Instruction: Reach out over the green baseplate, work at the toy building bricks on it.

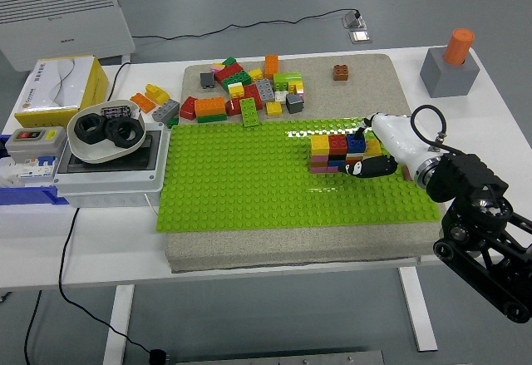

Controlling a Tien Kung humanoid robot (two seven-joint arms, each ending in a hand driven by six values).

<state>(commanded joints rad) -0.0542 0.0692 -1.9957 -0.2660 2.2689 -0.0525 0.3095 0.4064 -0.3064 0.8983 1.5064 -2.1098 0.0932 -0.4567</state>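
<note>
A small brick wall point(338, 153) stands near the green baseplate point(249, 182)'s right edge. The right hand point(376, 153) touches it, grip unclear. Many loose bricks point(241, 91) wait behind.

views: just one, the head cam.
position: sat high on the robot's side, past the near edge of the white table point(249, 269).
facing: forward and down.
range: wide enough that the whole green baseplate point(249, 190) fit in frame.
overlap: nothing to compare.

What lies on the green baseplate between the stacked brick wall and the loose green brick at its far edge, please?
In the head view, only bare studs of the green baseplate separate the brick wall from the loose green brick.
</note>
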